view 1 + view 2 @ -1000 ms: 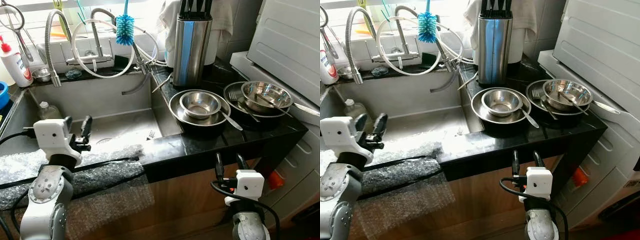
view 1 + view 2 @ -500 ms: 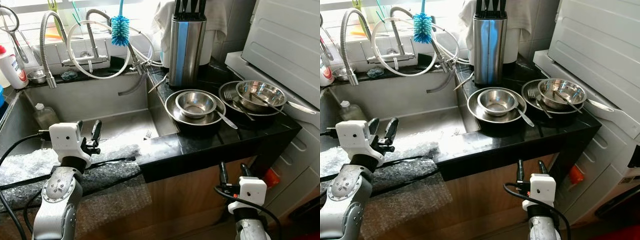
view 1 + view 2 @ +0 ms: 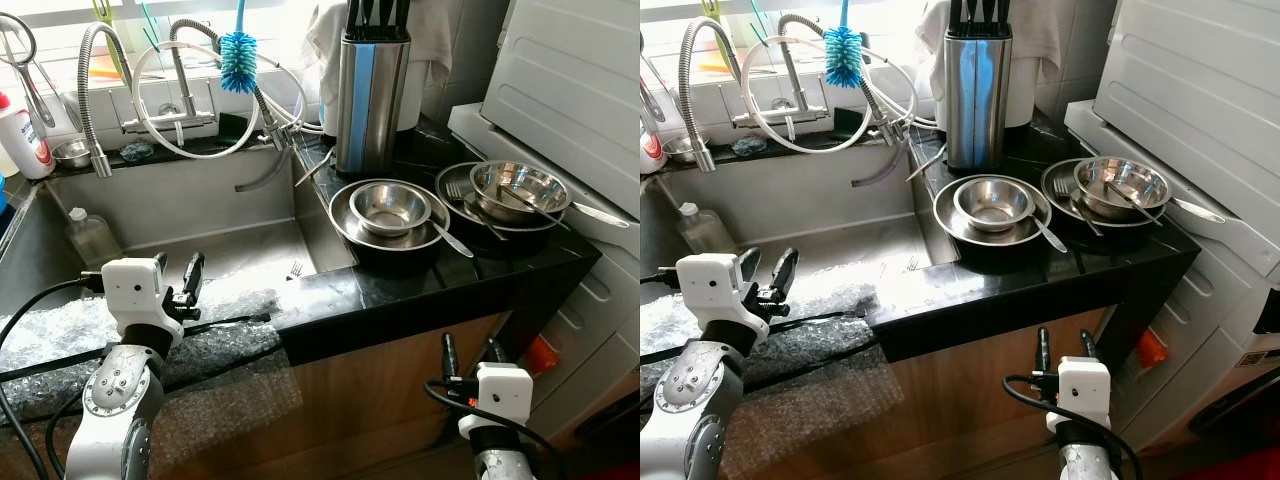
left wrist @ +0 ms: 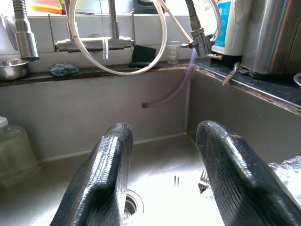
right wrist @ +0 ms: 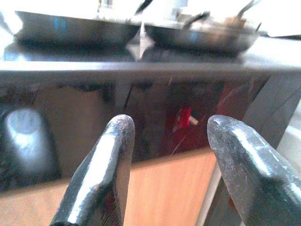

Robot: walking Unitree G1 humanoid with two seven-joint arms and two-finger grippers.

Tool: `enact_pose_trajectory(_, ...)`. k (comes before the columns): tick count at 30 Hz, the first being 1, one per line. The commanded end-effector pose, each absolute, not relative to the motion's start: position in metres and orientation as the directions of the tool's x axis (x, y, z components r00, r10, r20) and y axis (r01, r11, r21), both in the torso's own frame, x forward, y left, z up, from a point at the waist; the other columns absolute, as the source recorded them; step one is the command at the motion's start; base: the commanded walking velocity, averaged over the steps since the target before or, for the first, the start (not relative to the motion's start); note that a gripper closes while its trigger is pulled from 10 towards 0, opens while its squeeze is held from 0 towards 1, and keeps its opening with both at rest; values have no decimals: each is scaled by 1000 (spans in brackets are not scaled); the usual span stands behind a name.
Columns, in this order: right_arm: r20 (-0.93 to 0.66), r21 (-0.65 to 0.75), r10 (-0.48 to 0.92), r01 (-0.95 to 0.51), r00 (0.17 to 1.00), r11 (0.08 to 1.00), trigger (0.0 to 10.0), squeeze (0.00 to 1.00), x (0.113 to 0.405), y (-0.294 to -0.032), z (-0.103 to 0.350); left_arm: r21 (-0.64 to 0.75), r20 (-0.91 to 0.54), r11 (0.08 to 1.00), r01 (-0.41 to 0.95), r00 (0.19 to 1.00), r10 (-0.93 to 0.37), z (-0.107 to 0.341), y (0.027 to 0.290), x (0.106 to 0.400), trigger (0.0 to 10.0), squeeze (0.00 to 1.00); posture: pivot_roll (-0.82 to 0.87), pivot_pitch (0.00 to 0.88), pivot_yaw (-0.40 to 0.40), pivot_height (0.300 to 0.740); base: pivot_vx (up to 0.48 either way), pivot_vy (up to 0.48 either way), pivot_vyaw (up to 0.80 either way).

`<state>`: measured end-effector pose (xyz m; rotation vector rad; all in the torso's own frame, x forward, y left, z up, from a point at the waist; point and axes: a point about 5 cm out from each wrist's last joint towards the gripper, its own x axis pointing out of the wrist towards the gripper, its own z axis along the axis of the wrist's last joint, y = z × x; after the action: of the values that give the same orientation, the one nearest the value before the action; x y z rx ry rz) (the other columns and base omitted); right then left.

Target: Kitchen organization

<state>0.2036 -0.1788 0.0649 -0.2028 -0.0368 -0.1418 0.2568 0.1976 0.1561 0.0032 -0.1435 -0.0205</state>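
Camera shift, mostly: compared with a second ago the whole scene sits a bit lower and more to the left, and the bowls and sink keep their places relative to each other, so nothing on the table (image 3: 470,275) has moved. Left gripper (image 3: 176,281) now reads a little further right along the sink's front edge than before, above the bubble wrap (image 3: 215,335), fingers apart, holding nothing. Right gripper (image 3: 468,352) hangs below the table edge in front of the wooden cabinet, fingers apart too, empty, lower in frame than a second ago. Judgement: still approach phase, no item grasped yet, task barely begun.

Task things: small steel bowl (image 3: 390,207) nested in a wide shallow pan (image 3: 348,222) with a spoon (image 3: 452,241) leaning out; just beside it a second bowl (image 3: 520,189) in another pan, with a fork (image 3: 465,195) and a utensil. Knife block (image 3: 370,95) stands behind them. A small fork (image 3: 299,268) lies on the sink floor (image 3: 240,260); a plastic bottle (image 3: 90,235) stands in the sink's left corner.

Left wrist view adds the drain (image 4: 128,203), the loose hose (image 4: 171,92) hanging off the tap and a small dish (image 4: 11,68) on the ledge. Right wrist view looks up at the table's dark front edge (image 5: 150,63) with the pans' rims above it, blurred.
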Motion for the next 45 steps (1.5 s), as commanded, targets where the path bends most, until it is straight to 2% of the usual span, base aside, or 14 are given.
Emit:
enact_pose_trajectory(1,113,-236,-133,156,985,959,10000,0,208,-179,81,27,130,999,17,991,-21,152,198,257,10000,0,-178,0,25,740,0,0,0)
enact_pose_trajectory(3,165,-266,-124,165,978,950,10000,0,210,-178,94,27,130,999,19,991,-22,151,198,257,10000,0,-176,0,24,740,0,0,0)
enact_pose_trajectory(7,231,-241,-105,162,967,957,10000,0,217,-173,114,29,133,999,19,991,-23,151,199,258,10000,0,-180,0,28,740,0,0,0)
enact_pose_trajectory(16,251,-174,-107,153,962,973,10000,0,225,-173,127,26,141,999,25,990,-28,152,196,261,10000,0,-178,0,29,740,0,0,0)
enact_pose_trajectory(17,243,-155,-112,152,964,976,10000,1000,229,-176,127,25,143,999,27,989,-30,152,195,261,10000,0,-178,0,27,740,0,0,0)
enact_pose_trajectory(21,226,-83,-103,124,969,989,10000,1000,245,-182,129,19,148,999,29,988,-32,152,193,263,10000,0,-174,0,25,740,0,0,0)
enact_pose_trajectory(22,231,-73,-85,104,969,992,10000,0,251,-181,131,16,150,999,29,988,-31,152,192,263,10000,0,-171,0,22,740,0,0,0)
enact_pose_trajectory(32,201,-34,-59,67,978,997,10000,0,279,-183,133,16,159,1000,16,987,-18,154,192,265,10000,0,-155,0,18,740,0,0,0)
enact_pose_trajectory(45,162,-32,-64,70,985,997,10000,0,291,-180,128,20,164,1000,17,986,-20,155,190,267,10000,0,-149,0,19,740,0,0,0)
